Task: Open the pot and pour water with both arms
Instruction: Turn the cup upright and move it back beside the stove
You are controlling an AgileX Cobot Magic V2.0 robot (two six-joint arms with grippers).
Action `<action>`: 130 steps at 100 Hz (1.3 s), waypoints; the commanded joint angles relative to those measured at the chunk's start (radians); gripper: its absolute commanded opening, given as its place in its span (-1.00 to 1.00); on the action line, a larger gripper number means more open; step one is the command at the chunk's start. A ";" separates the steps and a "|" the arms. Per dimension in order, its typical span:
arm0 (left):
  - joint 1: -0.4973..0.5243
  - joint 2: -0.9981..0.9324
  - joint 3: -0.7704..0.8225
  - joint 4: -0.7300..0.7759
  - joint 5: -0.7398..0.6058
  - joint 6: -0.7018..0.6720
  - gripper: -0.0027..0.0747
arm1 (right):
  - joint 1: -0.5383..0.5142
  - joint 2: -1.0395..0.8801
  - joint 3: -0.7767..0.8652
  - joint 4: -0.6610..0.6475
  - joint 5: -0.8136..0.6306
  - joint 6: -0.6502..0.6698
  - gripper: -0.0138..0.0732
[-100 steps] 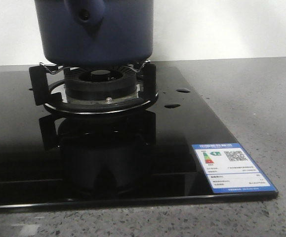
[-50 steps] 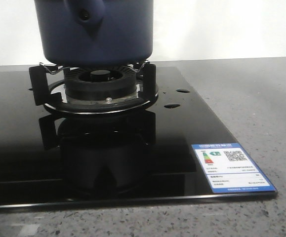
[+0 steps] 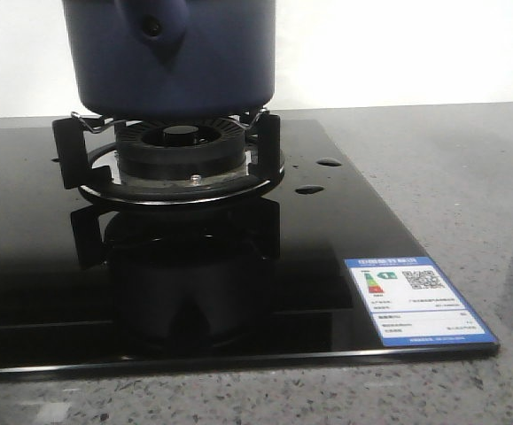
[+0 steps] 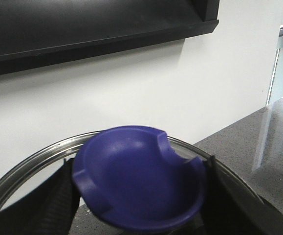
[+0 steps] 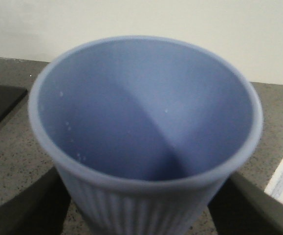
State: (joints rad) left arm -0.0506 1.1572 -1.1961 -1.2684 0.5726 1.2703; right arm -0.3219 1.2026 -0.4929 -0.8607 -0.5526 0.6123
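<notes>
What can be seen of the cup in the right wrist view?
The cup is pale blue with a matte look, vertical ribs on its outer wall and a smooth rounded rim. It stands upright, mouth open toward the camera, with a few tiny specks inside. A dark gripper finger flanks it on each side, apparently gripping it.

The pot (image 3: 172, 57) is showing matte navy; the ribbed cup (image 5: 146, 132) pale blue; the counter (image 3: 451, 177) speckled grey.

A glossy black glass cooktop (image 3: 353, 221) lies on the speckled grey stone counter (image 3: 451, 168). At its near right corner sits a blue-bordered energy label (image 3: 415, 299).
</notes>
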 commanded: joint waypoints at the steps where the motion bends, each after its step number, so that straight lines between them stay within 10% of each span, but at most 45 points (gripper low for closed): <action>1: 0.002 -0.029 -0.041 -0.071 -0.032 -0.002 0.07 | -0.007 0.013 -0.022 0.029 -0.097 -0.022 0.16; 88: 0.002 -0.029 -0.041 -0.071 -0.028 -0.002 0.07 | -0.007 0.110 -0.019 0.029 -0.110 -0.055 0.18; 114: 0.002 -0.029 -0.041 -0.071 -0.028 -0.002 0.07 | -0.007 0.110 -0.019 0.029 -0.114 -0.047 0.76; 130: 0.002 -0.029 -0.041 -0.071 -0.028 -0.002 0.07 | -0.007 0.109 -0.019 0.029 -0.114 -0.047 0.79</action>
State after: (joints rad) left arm -0.0506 1.1572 -1.1961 -1.2684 0.5732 1.2703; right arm -0.3219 1.3322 -0.4886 -0.8593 -0.5994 0.5663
